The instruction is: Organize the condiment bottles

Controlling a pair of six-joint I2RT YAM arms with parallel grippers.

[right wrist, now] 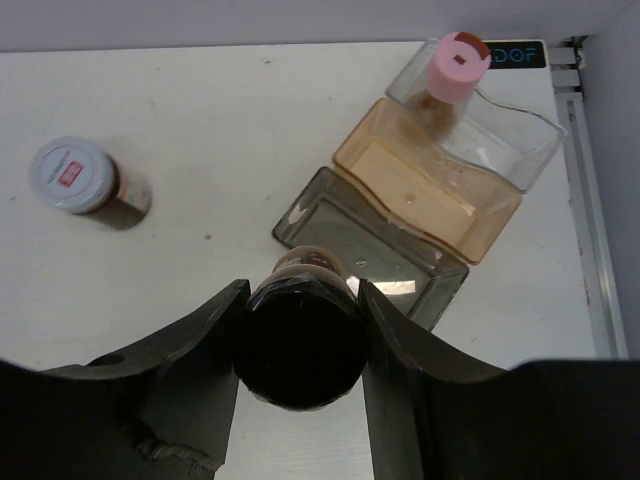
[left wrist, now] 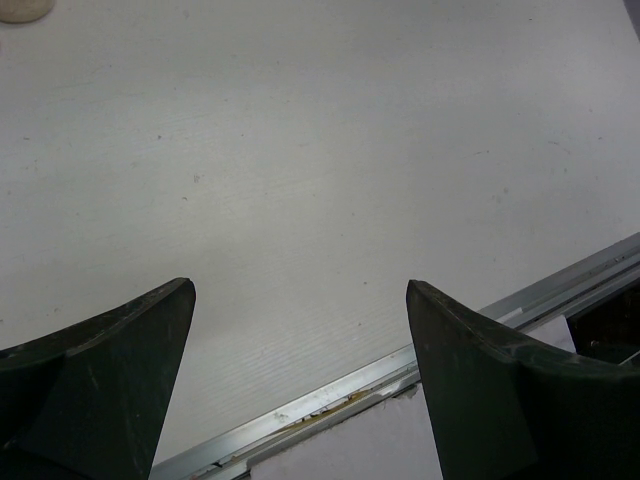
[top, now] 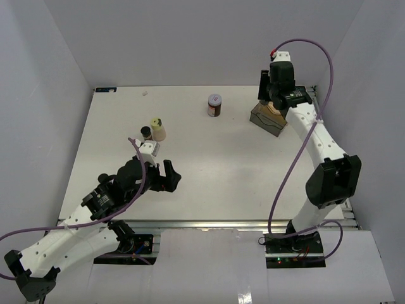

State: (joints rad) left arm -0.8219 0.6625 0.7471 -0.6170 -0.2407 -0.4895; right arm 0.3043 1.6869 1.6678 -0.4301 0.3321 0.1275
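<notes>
Three trays (right wrist: 420, 190) lie side by side at the worktop's (top: 221, 164) far right, a bottle (right wrist: 455, 65) standing in the farthest. Over the nearest, the right claw (right wrist: 300, 300) clasps a second bottle (right wrist: 300, 345). A jar (top: 214, 104) stands left of the trays. Farther left and nearer, a small bottle (top: 146, 132) sits just beside a larger bottle (top: 157, 129).

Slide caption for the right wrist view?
Right gripper holds a black-capped bottle at the tray; a pink-capped bottle stands in its far compartment.

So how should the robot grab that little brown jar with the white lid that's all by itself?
Take the jar by its round brown body, just under the white lid, coming straight down from above. It stands upright with open table on every side, so nothing blocks a top-down pinch.
</notes>
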